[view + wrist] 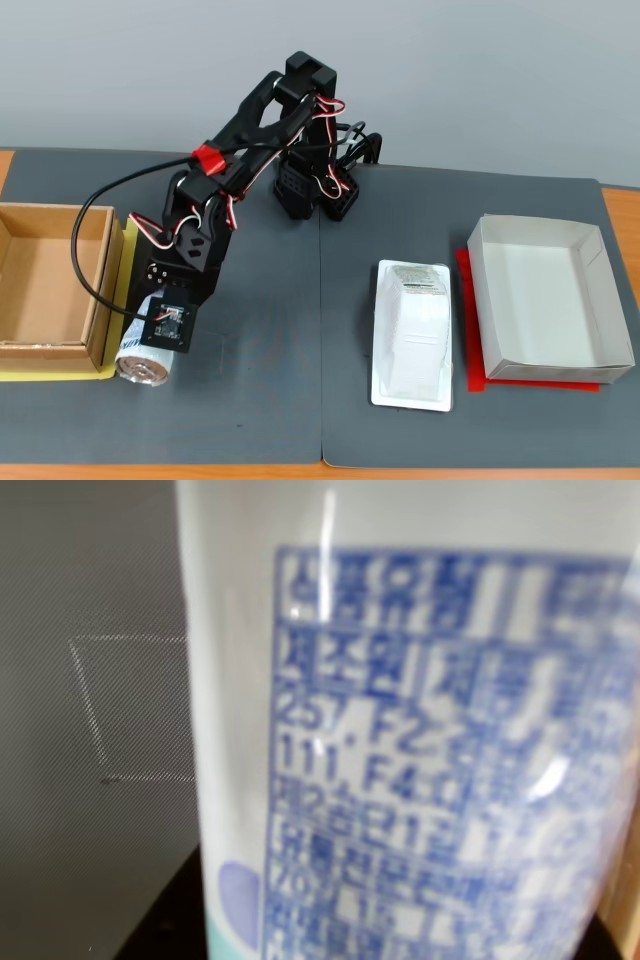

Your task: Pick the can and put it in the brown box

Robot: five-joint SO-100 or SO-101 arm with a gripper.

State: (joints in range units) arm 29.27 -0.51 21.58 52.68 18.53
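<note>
The can (142, 362), white with blue lettering and a silver end facing us, hangs low at the near left of the dark mat (270, 400) in the fixed view, just beside the near right corner of the brown box (55, 285) and not yet inside it. We see the claw (150, 335) sitting right over the can's body, with the small circuit board of the wrist camera in front of it, and in the wrist view the can's printed side (420, 760) fills nearly the whole frame, so close that the lettering blurs. We judge the claw to be clamped on the can, though its fingers are hidden behind the wrist hardware and we cannot see the contact itself. Whether the can is lifted or resting on the mat, we cannot tell.

So the pick looks done; the drop is what remains. In our reading, the can has to clear the box's right wall and come over the bare cardboard floor, which shows empty.

Farther right on the mat, well apart from the action, lie a white plastic tray package (412, 335) and a white paper box (548, 298) on a red sheet. At the back stands the arm's base (315, 190).
</note>
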